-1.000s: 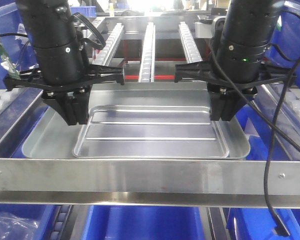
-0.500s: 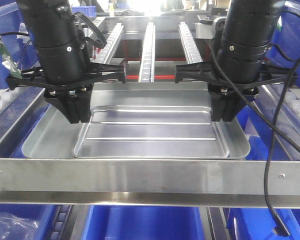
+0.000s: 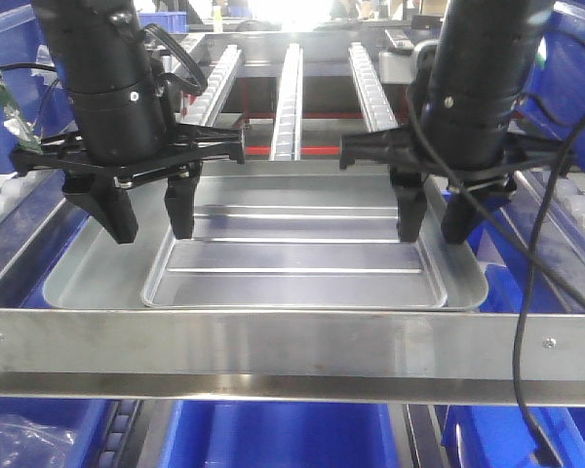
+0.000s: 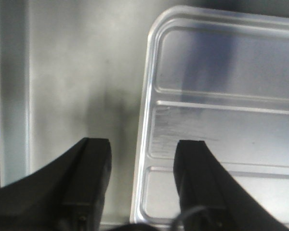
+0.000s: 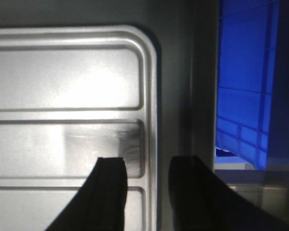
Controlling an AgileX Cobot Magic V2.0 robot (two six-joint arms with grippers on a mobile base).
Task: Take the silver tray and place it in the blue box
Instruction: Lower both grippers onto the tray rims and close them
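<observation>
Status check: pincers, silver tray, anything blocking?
Left pincer open, straddling the silver tray at its left rim. Right pincer open, straddling the right rim. Tray lying flat, not gripped. No obstruction seen.

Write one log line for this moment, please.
left tool open, straddling silver tray rim | right tool open, straddling opposite rim | silver tray not lifted

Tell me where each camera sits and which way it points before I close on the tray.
Front view: behind both arms, facing forward and down on the silver tray; left claw and right claw show, both open.
Left wrist: on the left arm, looking down through its claw at the tray's left rim.
Right wrist: same at the right rim, blue box beside.
Shared: all show the tray.
</observation>
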